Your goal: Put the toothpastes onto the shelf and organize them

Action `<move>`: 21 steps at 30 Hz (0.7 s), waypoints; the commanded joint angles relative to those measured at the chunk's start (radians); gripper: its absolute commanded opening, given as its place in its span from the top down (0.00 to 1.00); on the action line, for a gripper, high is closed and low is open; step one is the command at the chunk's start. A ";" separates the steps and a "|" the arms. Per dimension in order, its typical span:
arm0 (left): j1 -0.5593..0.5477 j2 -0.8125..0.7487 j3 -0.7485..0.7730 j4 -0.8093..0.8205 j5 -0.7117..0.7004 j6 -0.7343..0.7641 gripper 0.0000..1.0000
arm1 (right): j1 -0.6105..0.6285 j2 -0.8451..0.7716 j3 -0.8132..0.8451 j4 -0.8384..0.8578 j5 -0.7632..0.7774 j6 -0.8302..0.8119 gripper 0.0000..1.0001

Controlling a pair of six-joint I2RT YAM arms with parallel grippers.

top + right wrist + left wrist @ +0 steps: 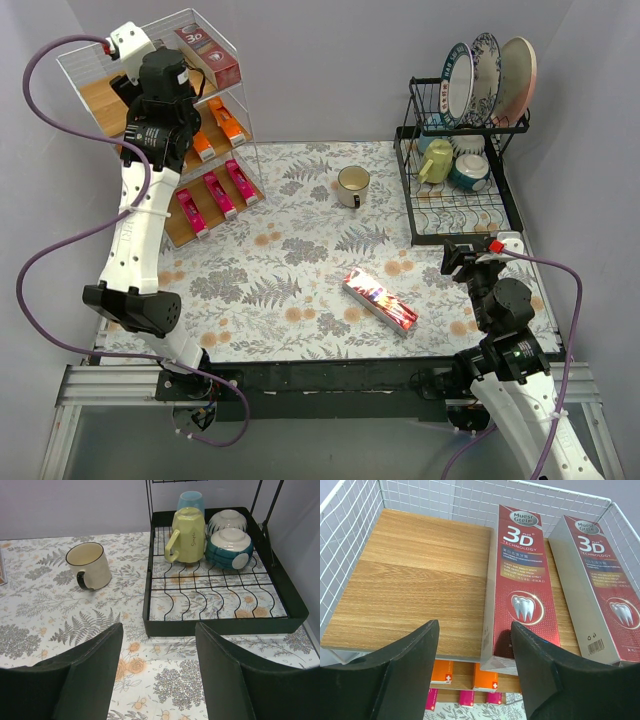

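Note:
The white wire shelf point(95, 100) stands at the far left. Two dark red "3D" cartons point(520, 580) point(602, 590) lie on its top board point(420, 570); one shows in the top view point(207, 55). Orange cartons point(203, 143) point(486, 677) lie on the middle tier and magenta ones point(218, 193) point(466, 698) on the bottom tier. My left gripper point(172, 92) point(474, 625) hangs open and empty over the top board's front edge, beside the left 3D carton. Another dark red carton point(380, 300) lies on the table. My right gripper point(462, 258) point(159, 626) is open and empty to its right.
A black dish rack point(460, 215) point(220, 625) at the far right holds plates point(487, 75), a yellow mug point(187, 535) and bowls point(229, 547). A cream mug point(352, 185) point(90, 565) stands on the floral tablecloth between shelf and rack.

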 commanded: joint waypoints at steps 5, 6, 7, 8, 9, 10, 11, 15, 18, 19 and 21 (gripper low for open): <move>0.008 -0.066 0.023 -0.016 0.038 0.025 0.29 | 0.006 -0.013 -0.011 0.054 0.003 -0.007 0.32; 0.008 -0.092 0.023 -0.009 0.046 0.028 0.27 | 0.006 -0.013 -0.011 0.054 0.005 -0.007 0.32; 0.008 -0.104 0.023 -0.005 0.054 0.031 0.25 | 0.006 -0.012 -0.010 0.052 0.005 -0.007 0.32; 0.008 -0.123 0.026 0.002 0.066 0.033 0.21 | 0.006 -0.012 -0.010 0.054 0.004 -0.007 0.32; 0.008 -0.156 0.025 0.005 0.090 0.034 0.20 | 0.006 -0.012 -0.008 0.052 0.002 -0.007 0.32; 0.008 -0.175 0.022 0.011 0.107 0.039 0.17 | 0.006 -0.010 -0.008 0.049 0.000 -0.006 0.32; 0.008 -0.192 0.020 0.013 0.120 0.048 0.12 | 0.008 -0.012 -0.007 0.049 0.000 -0.006 0.32; 0.008 -0.290 -0.036 0.008 0.227 0.043 0.02 | 0.006 0.002 0.015 0.026 -0.016 0.012 0.32; 0.008 -0.394 -0.131 0.021 0.305 0.028 0.02 | 0.006 0.037 0.054 -0.017 -0.042 0.034 0.30; 0.008 -0.420 -0.162 0.022 0.348 0.026 0.02 | 0.006 0.074 0.073 -0.056 -0.055 0.045 0.29; 0.008 -0.505 -0.220 0.037 0.386 0.025 0.02 | 0.006 0.124 0.137 -0.113 -0.096 0.060 0.28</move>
